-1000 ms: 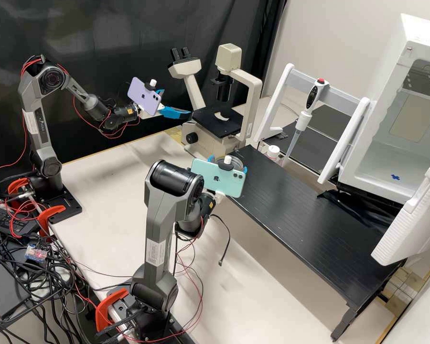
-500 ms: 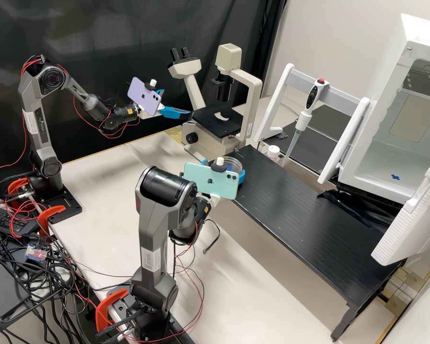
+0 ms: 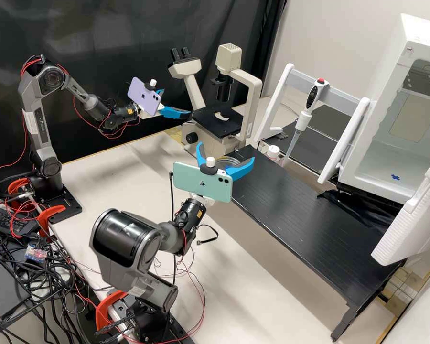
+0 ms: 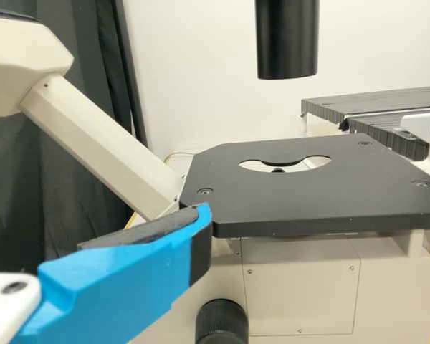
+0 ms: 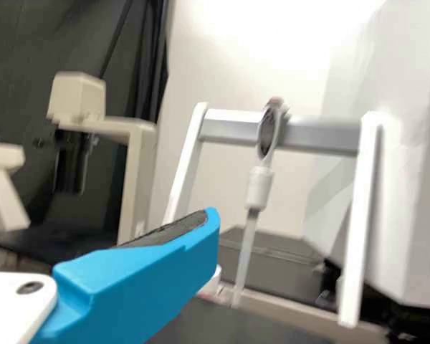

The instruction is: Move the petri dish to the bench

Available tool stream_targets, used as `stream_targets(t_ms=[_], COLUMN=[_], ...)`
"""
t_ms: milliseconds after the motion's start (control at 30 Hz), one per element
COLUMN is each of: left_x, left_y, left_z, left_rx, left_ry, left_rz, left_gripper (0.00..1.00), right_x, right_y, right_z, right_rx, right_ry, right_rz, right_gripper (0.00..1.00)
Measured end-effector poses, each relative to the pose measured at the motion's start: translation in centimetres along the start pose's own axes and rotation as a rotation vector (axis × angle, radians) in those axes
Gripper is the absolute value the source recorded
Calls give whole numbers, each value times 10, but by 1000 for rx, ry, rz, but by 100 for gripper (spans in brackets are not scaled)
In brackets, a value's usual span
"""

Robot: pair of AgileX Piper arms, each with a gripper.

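Observation:
The clear, round petri dish [image 3: 228,162] lies at the far left corner of the black bench [image 3: 306,215], partly hidden behind a blue finger. My right gripper [image 3: 226,153], under the mint phone, is wide open, its raised fingers around the dish in the high view and not closed on it. In the right wrist view, one finger of the right gripper [image 5: 212,222] shows in front of the pipette stand. Beside the microscope, my left gripper [image 3: 177,102] is open and holds nothing. One finger of the left gripper [image 4: 201,226] shows near the microscope stage's edge in the left wrist view.
The microscope [image 3: 220,122] stands behind the bench's left end. Beyond the bench are a white-capped container [image 3: 273,152] and a pipette [image 3: 302,117] on a white stand [image 3: 337,138]. A white incubator [image 3: 392,157] with its door ajar is at the right.
My right gripper has opened wide, its fingers spreading apart and tilting up. Its arm has raised it and drawn back to the left. The left arm has kept still.

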Motion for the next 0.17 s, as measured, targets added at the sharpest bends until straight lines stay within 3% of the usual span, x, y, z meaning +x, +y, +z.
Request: stream_targets(t_ms=[167], left_x=[0], left_y=[0], left_z=[0], left_rx=[0], left_ry=[0], left_rz=[0], left_gripper=[100], right_x=[-1], right_y=[11], right_z=[7], right_rx=[70], right_ry=[-40], right_rz=[64], right_gripper=[100])
